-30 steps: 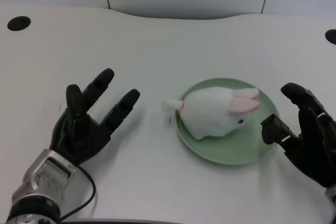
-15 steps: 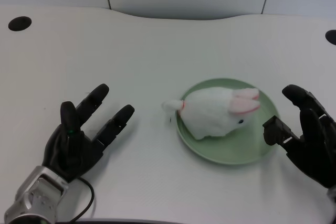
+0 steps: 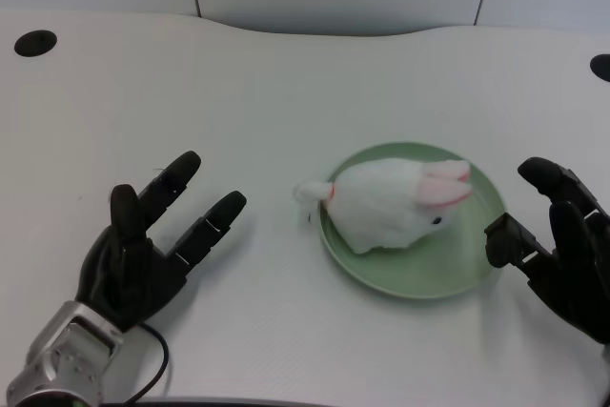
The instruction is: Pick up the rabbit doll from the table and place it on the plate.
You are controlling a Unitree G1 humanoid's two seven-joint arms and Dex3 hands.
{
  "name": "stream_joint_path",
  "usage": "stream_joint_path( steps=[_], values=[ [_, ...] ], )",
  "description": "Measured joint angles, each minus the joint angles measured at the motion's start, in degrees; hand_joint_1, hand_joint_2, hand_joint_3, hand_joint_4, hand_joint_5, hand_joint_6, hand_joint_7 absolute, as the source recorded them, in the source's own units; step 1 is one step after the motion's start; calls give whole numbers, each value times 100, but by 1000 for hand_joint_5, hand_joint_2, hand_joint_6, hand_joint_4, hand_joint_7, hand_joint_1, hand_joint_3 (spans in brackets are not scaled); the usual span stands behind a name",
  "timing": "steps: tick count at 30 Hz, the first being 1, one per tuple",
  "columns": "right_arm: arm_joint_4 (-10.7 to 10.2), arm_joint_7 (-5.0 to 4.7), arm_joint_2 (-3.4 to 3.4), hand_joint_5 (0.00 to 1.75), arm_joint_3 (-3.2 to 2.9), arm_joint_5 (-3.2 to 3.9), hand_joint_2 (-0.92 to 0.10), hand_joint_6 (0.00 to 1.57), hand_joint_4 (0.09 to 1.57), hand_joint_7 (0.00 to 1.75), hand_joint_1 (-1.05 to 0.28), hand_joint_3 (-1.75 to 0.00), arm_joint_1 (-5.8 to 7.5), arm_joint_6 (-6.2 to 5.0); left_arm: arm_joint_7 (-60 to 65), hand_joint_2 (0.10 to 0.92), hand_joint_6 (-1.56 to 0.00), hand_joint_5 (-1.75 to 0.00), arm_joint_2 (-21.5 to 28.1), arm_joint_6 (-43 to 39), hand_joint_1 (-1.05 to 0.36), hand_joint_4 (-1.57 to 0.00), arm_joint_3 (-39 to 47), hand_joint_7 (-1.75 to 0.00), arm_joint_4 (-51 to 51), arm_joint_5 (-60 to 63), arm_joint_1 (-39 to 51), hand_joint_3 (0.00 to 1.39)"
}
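Observation:
A white rabbit doll (image 3: 389, 203) with pink ears lies on its side on the round green plate (image 3: 467, 269), right of the table's middle. Its tail end sticks out over the plate's left rim. My left hand (image 3: 148, 245) rests low at the front left, well clear of the plate. Its fingers are spread and nothing is in it.
My right hand (image 3: 562, 250) waits just right of the plate's rim. Two dark round holes sit in the white table, one (image 3: 35, 43) at the far left and one (image 3: 601, 66) at the far right. A grey wall runs behind the table's back edge.
My left hand has drawn back toward the front left edge, away from the plate. The rabbit doll has stayed on the plate. The right hand has slipped slightly lower.

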Motion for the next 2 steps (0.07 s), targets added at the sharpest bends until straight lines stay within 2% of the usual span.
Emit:
stream_joint_path(
  steps=[2],
  values=[
    [47, 16, -18, 1746, -46, 2, -921, 625, 608, 1373, -638, -216, -18, 3, 1, 921, -316, -147, -8, 0, -899, -468, -23, -23, -8, 0, 0, 541]
  ],
)
